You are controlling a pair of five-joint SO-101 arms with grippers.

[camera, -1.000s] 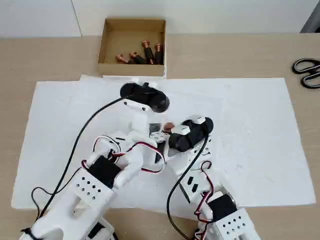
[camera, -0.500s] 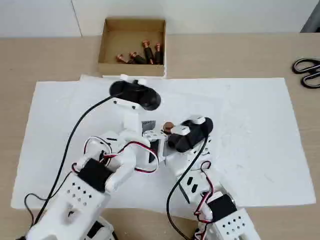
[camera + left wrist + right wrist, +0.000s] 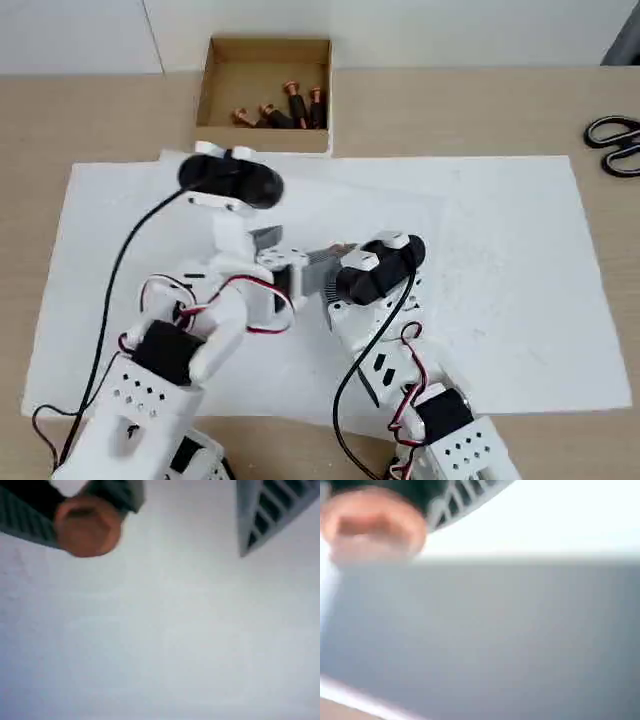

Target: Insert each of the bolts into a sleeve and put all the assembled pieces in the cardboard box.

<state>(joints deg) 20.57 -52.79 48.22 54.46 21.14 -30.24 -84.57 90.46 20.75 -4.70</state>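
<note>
A copper-headed bolt (image 3: pixel 340 248) with a dark sleeve on it sits in my right gripper (image 3: pixel 335 258), mid-table over the white paper. The right wrist view has its copper head (image 3: pixel 370 525) close up against a ribbed grey finger (image 3: pixel 460 500). My left gripper (image 3: pixel 298 255) hangs just left of it, open, and holds nothing. In the left wrist view the bolt head (image 3: pixel 87 526) is off to one side and one ribbed finger (image 3: pixel 270 510) to the other, bare paper between. The cardboard box (image 3: pixel 215 90) at the back holds several assembled pieces (image 3: pixel 280 112).
A large white paper sheet (image 3: pixel 500 250) covers the middle of the wooden table. Scissors (image 3: pixel 615 145) lie at the far right edge. Both arms' bases and cables crowd the front centre. Open paper lies to the right of the arms.
My left arm has pulled back to the left, away from the right gripper. The right arm has stayed put with the bolt.
</note>
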